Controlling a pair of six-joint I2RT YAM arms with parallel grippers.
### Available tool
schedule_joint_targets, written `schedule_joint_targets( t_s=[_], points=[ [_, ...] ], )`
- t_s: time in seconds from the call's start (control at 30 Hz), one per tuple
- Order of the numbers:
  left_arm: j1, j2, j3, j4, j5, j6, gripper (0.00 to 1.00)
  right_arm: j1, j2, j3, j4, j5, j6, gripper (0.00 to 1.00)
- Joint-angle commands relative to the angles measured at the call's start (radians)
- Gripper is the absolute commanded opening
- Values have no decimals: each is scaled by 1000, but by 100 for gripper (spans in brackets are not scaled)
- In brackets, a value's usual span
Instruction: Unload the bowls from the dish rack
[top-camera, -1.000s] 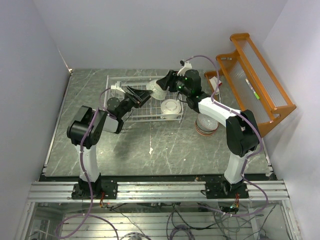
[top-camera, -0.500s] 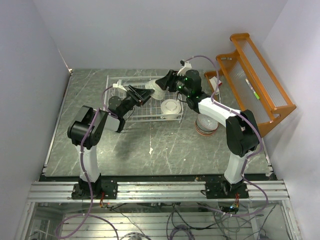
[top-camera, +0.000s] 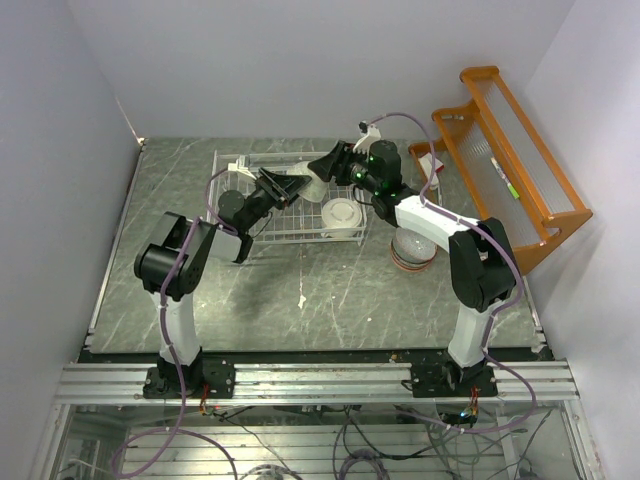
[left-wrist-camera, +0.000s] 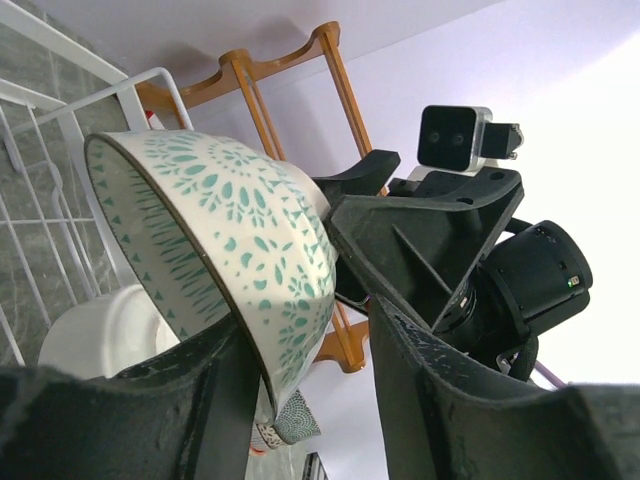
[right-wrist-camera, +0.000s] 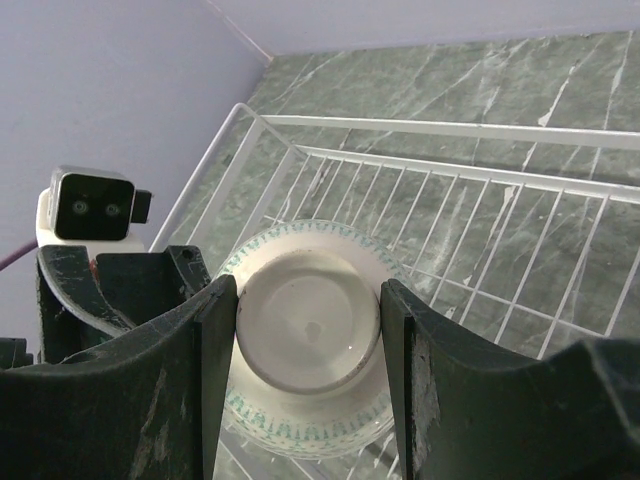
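Note:
A white bowl with a teal pattern (top-camera: 312, 181) hangs tilted over the dish rack (top-camera: 262, 226). My right gripper (right-wrist-camera: 308, 335) is shut on it, its pads pressed on both sides of the plain round foot of this bowl (right-wrist-camera: 305, 405). My left gripper (left-wrist-camera: 315, 330) is open around the same bowl (left-wrist-camera: 220, 220): the rim lies between its jaws, against the left one, with a gap to the right one. In the top view the left gripper (top-camera: 284, 187) and right gripper (top-camera: 322, 172) face each other across the bowl. A plain white bowl (top-camera: 343, 215) sits in the rack.
A stack of bowls (top-camera: 412, 250) stands on the table right of the rack. The orange wooden shelf (top-camera: 512, 160) stands at the far right against the wall. Both arms reach over the rack, and its wires (right-wrist-camera: 480, 200) run below the held bowl.
My left gripper has moved up and right to the bowl in the right gripper, and its jaws have narrowed around the rim. The right gripper has stayed put.

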Motion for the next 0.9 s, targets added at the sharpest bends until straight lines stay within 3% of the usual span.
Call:
schedule_joint_targets(
  t_s=[0.0, 0.33, 0.6, 0.87],
  points=[
    [-13, -43, 30, 357, 25, -75, 51, 0, 3, 16, 96, -30, 38, 0],
    [-20, -53, 29, 358, 23, -86, 19, -4, 6, 1, 120, -51, 64, 0],
    [-20, -43, 43, 357, 43, -100, 7, -8, 4, -24, 142, -64, 79, 0],
    [-22, -41, 42, 355, 71, -88, 7, -40, -45, -68, 148, -52, 82, 0]
  ],
)
